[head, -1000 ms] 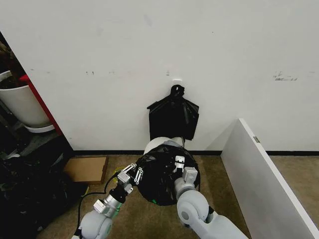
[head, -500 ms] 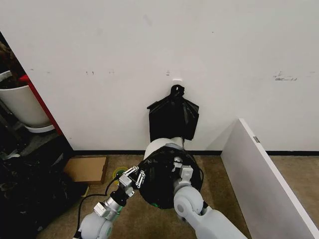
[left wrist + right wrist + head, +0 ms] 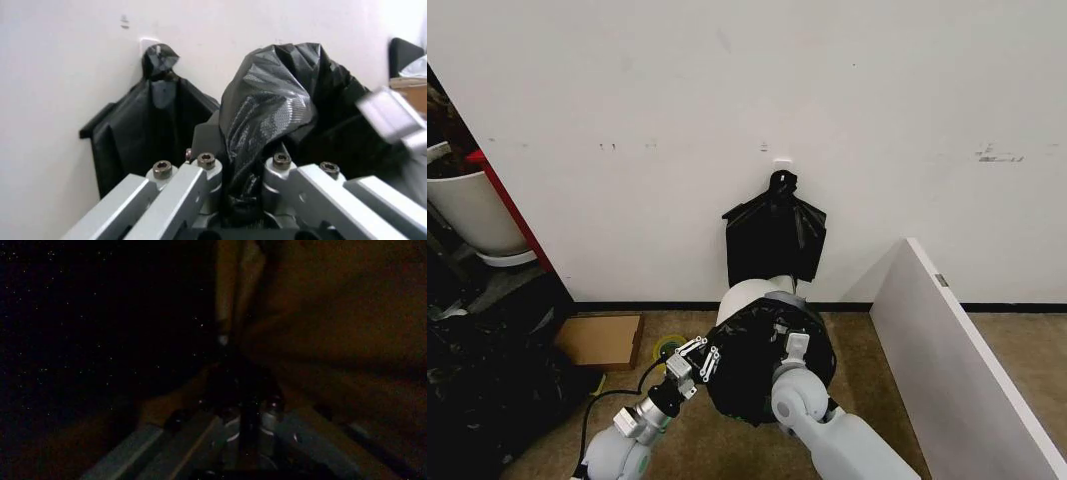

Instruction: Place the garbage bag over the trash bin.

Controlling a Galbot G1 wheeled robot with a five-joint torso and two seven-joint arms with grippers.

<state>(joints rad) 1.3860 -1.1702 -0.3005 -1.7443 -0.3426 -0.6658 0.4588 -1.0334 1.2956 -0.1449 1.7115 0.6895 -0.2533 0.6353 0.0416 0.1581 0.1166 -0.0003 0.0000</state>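
Observation:
The garbage bag [image 3: 757, 365] is a glossy black bundle draped over the near side of the trash bin [image 3: 749, 296], whose cream-white far rim shows behind it against the wall. My left gripper [image 3: 697, 358] is at the bag's left edge, shut on a fold. In the left wrist view, the crinkled garbage bag [image 3: 267, 115] rises from between the closed fingers [image 3: 203, 172]. My right gripper [image 3: 795, 345] is down inside the bag at its right side. The right wrist view is dark, with a fold of the garbage bag [image 3: 230, 305] pinched at the fingertips.
A bunch of knotted black bags [image 3: 775, 240] hangs from a wall hook just behind the bin. A white panel [image 3: 957, 350] stands to the right. A flat cardboard piece [image 3: 602, 338], dark clutter [image 3: 477, 385] and a big white pot [image 3: 467, 210] lie to the left.
My right gripper has pushed down into the bag, while my left has hardly moved. The bag has slid nearer, and more of the bin's white far rim is now uncovered.

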